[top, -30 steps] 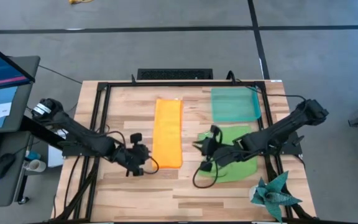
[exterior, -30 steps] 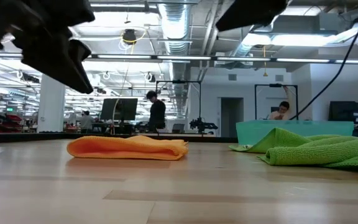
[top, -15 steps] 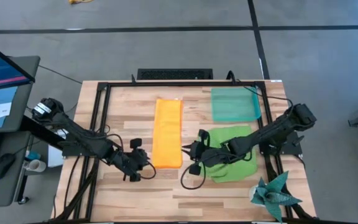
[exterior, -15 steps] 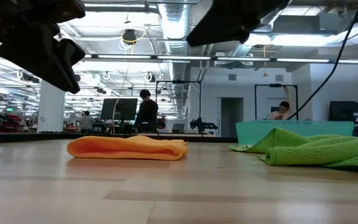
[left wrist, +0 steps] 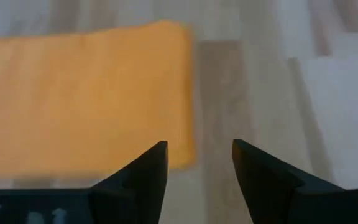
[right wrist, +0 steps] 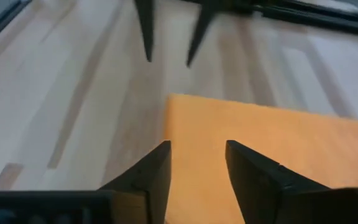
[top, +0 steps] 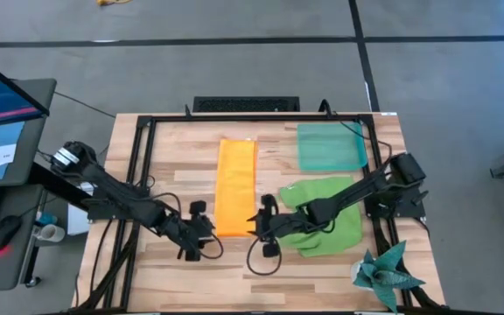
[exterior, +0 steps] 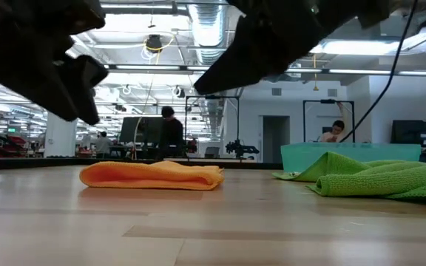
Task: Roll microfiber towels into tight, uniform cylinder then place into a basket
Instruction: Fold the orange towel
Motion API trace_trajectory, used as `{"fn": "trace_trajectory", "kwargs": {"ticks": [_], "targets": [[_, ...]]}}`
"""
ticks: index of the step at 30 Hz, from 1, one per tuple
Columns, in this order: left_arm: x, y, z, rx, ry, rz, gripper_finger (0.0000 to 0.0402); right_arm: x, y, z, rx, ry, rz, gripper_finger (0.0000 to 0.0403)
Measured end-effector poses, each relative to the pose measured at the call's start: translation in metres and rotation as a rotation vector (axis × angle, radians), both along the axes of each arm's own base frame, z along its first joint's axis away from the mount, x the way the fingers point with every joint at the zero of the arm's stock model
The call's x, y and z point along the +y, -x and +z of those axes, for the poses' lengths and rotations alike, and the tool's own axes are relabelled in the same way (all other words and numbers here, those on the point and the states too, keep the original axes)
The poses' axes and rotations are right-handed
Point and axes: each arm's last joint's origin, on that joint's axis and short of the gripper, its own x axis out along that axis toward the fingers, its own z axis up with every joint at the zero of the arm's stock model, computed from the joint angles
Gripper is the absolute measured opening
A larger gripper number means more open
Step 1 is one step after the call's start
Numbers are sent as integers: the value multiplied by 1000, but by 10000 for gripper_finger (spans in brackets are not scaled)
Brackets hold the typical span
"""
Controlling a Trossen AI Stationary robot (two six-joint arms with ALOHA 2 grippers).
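Note:
The orange towel [top: 235, 185] lies flat on the table, folded into a long strip that runs from far to near; it also shows in the low view [exterior: 152, 175]. The lime green towel [top: 331, 219] lies crumpled to its right. The teal basket [top: 331, 146] stands at the far right. My left gripper [top: 206, 232] is open just left of the strip's near end [left wrist: 166, 93]. My right gripper [top: 256, 223] is open just right of that same end [right wrist: 260, 137]. Both hover above the table and hold nothing.
A dark teal spiky star-shaped plant stands at the near right corner. A black frame [top: 147, 157] runs around the table top. Bare wood lies near the strip's near end [top: 234, 271]. People stand in the room beyond the table [exterior: 170, 133].
My right gripper has gone toward the table's left edge, from above the green towel to the right side of the orange strip's near end. The towels have not moved.

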Motion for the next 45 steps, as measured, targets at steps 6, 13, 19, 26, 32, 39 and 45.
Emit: {"fn": "trace_trajectory", "kwargs": {"ticks": [6,13,19,26,32,39,45], "targets": [[-6,-12,-22,48,-66,-35,173,7,-9,-24,35,52,124,197],[-7,-23,-39,86,-129,2,173,7,-11,-37,111,35,168,200],[-8,-26,-39,76,-139,19,173,2,-16,-51,146,29,170,201],[-6,-25,-44,105,-153,25,173,-8,-21,-63,182,-36,146,201],[-5,-29,-59,142,-169,63,173,-19,-22,-73,243,-75,94,200],[-3,-31,-61,144,-134,103,155,-27,-22,-73,272,-125,51,175],[-3,-31,-61,150,-146,66,82,-27,-22,-74,285,-135,58,103]]}}
